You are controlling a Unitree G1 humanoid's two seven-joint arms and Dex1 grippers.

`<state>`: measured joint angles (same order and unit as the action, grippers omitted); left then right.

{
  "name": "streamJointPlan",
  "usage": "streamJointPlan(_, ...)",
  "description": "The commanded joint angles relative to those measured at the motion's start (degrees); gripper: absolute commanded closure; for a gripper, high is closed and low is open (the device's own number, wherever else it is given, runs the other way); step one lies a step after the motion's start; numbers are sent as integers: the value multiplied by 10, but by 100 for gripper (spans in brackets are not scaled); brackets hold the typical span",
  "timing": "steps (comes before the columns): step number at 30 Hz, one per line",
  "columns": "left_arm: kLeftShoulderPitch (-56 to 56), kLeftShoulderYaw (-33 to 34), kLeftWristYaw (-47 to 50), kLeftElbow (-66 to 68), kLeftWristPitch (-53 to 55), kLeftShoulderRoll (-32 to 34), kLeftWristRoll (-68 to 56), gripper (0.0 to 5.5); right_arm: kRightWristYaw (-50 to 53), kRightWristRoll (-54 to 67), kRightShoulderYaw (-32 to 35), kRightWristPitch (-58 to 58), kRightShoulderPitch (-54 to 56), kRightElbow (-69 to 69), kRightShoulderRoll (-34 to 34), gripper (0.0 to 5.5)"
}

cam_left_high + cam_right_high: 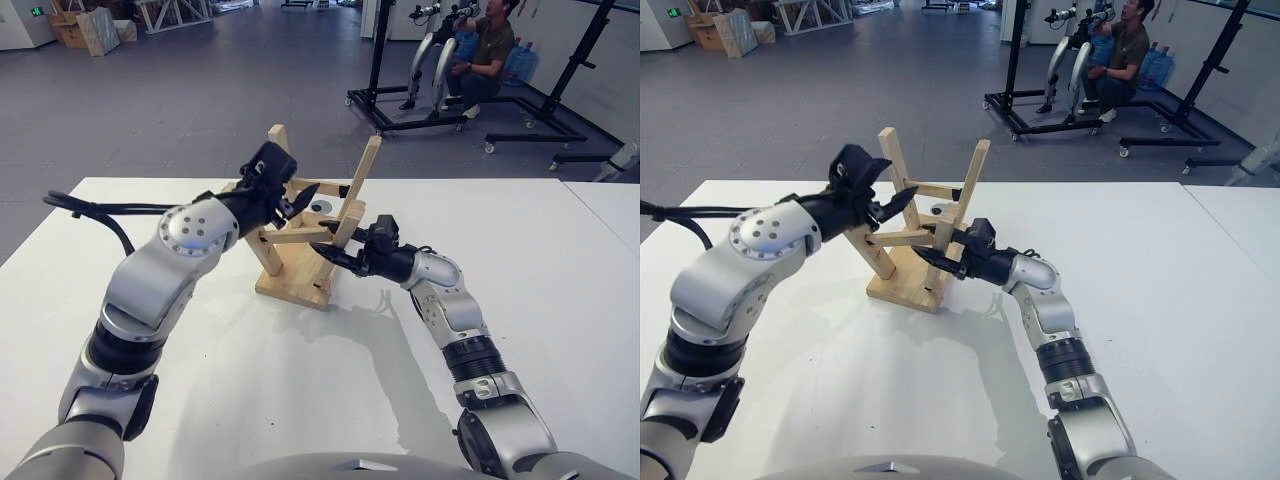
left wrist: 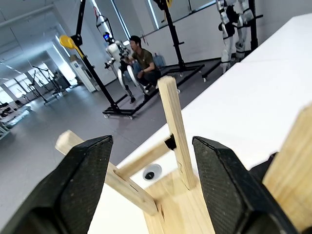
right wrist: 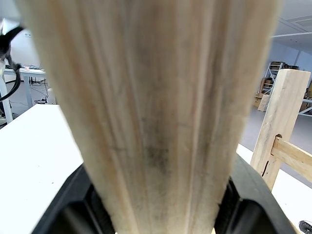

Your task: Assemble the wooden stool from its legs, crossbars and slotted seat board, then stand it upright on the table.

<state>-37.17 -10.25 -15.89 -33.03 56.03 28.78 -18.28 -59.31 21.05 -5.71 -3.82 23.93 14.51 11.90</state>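
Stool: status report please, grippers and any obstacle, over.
Left gripper open at the crossbars. Right gripper shut on a leg. Stool upside down, seat board on table. Small round thing behind, apart.

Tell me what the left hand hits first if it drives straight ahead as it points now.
Most likely the upright stool leg framed between the open fingers of the left hand, near where the crossbar joins it; depth is unclear, so the crossbar may come first.
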Motion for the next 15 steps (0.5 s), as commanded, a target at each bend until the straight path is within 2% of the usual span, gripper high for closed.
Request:
streamJointPlan(1, -32, 13, -10, -3, 32, -3, -5, 251, 6, 15, 19, -3, 4, 1, -1, 344)
streamJointPlan(15, 11, -17, -22, 11, 16, -11, 16, 251, 3, 16, 19, -7, -13, -3, -11, 344)
